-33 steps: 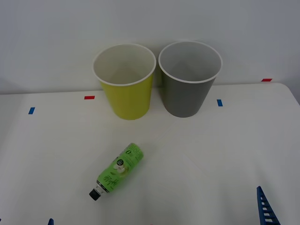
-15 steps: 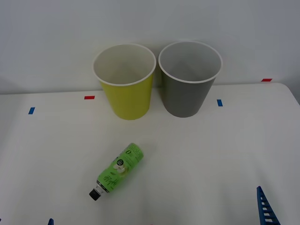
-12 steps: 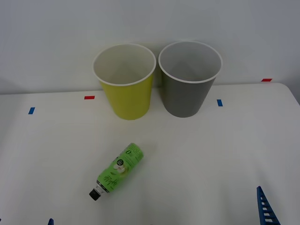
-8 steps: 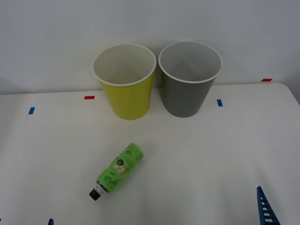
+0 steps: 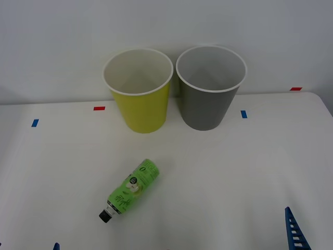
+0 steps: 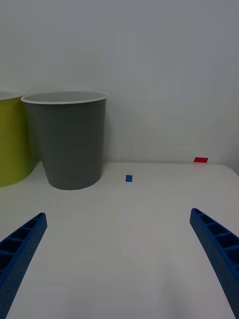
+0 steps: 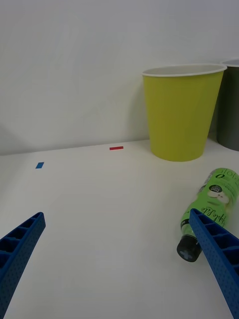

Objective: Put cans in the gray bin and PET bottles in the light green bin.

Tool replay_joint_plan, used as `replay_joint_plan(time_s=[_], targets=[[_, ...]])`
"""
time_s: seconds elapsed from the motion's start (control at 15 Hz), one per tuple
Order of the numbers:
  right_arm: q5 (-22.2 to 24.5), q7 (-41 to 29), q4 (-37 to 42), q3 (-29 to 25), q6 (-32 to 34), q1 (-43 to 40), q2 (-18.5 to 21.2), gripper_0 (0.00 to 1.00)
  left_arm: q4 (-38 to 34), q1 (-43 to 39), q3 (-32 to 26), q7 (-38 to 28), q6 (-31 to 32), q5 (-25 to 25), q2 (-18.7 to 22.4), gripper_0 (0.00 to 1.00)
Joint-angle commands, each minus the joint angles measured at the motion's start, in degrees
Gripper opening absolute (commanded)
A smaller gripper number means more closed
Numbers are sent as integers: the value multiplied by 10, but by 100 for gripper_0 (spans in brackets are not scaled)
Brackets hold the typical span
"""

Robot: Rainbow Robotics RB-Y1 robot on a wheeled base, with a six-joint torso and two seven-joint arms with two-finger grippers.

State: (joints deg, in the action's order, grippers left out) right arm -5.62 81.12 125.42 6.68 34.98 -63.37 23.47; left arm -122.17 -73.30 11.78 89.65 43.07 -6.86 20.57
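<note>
while both arms wait well above the near edge of the white table (image 5: 250, 172), the items stand as follows.

item 1, light green bin (image 5: 138, 91): upright at the far side of the table, about 11 o'clock from the table's middle in the front view; white rim, whitish inside, nothing seen within.

item 2, gray bin (image 5: 210, 88): upright just beside the light green bin, at about 1 o'clock from the table's middle; pale rim, lighter gray inside, nothing seen within. whether the two bins touch cannot be told.

item 3, pet bottle (image 5: 131, 188): lying on its side on the table, well apart from both bins, at about 7 o'clock from the table's middle; black cap pointing toward 7 o'clock, base toward 1 o'clock; bright green label with dark print and a round logo.

item 4, left gripper (image 7: 117, 259): fingers spread wide, holding nothing; the bottle lies well below and beyond one blue finger (image 7: 214, 249), cap end nearest.

item 5, right gripper (image 6: 117, 254): fingers spread wide, holding nothing, over bare table; one blue finger (image 5: 294, 230) shows at 5 o'clock in the front view.

item 6, tape marks: red tape (image 5: 99, 108) and blue tape (image 5: 243, 113) on the table beside the bins.
</note>
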Motion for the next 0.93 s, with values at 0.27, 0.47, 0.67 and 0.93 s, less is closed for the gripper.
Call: replay_joint_plan(time_s=[0.27,0.47,0.67,0.93], targets=[[0,0,0,0,0,0,0,100,0,0,0,0,0,0,0,100],[0,0,0,0,0,0,0,100,0,0,0,0,0,0,0,100],[0,0,0,0,0,0,0,100,0,0,0,0,0,0,0,100],[0,0,0,0,0,0,0,100,0,0,0,0,0,0,0,100]])
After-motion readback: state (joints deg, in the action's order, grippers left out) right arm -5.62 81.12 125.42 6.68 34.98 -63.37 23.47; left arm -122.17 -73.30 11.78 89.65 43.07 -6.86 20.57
